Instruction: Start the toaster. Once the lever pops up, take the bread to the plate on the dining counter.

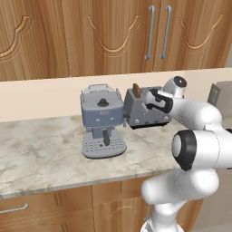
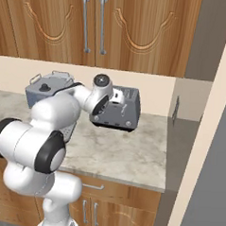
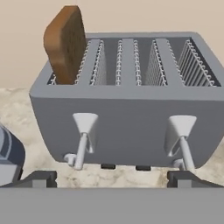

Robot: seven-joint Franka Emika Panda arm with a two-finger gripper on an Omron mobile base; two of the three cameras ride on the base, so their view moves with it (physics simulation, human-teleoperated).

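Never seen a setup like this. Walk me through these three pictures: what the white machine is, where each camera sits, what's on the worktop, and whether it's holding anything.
The white machine is a robot arm with dark joints, in a rendered kitchen. Two pictures come from cameras behind the arm, one to its left, one to its right, so they show the same scene from two sides. The third comes from a camera on the hand, looking along the gripper; the two dark stubs at its bottom are the finger tips.

On the marble worktop stand a blue-grey espresso machine and, beside it, the grey toaster. A slice of brown bread sticks up out of the toaster's leftmost slot in the hand view. Two levers sit on the face turned toward the hand.

The gripper is open, just in front of the toaster, holding nothing.
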